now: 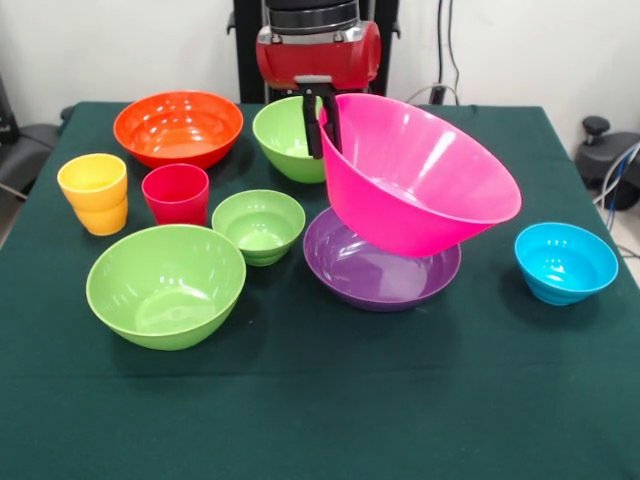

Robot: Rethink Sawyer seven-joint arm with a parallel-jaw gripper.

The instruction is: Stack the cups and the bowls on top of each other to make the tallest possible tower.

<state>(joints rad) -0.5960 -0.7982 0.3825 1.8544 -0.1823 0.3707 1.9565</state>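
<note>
My gripper [322,138] is shut on the left rim of the large hot pink bowl [425,180]. The bowl hangs tilted, its mouth turned up and to the right. Its base is low over the wide purple bowl [350,268]; whether the two touch I cannot tell. A yellow cup [93,190] and a red cup [176,194] stand upright at the left. The wide orange bowl [178,128] sits behind them. One lime green bowl [285,138] is just left of the gripper, a small one [258,226] sits mid-table, and a large one [166,286] is at the front left.
A small sky blue bowl [565,262] stands alone at the right. All things rest on a dark green tablecloth [330,400]. A dark chair [20,150] shows past the table's left edge, and cables and a dark object [605,160] past the right edge.
</note>
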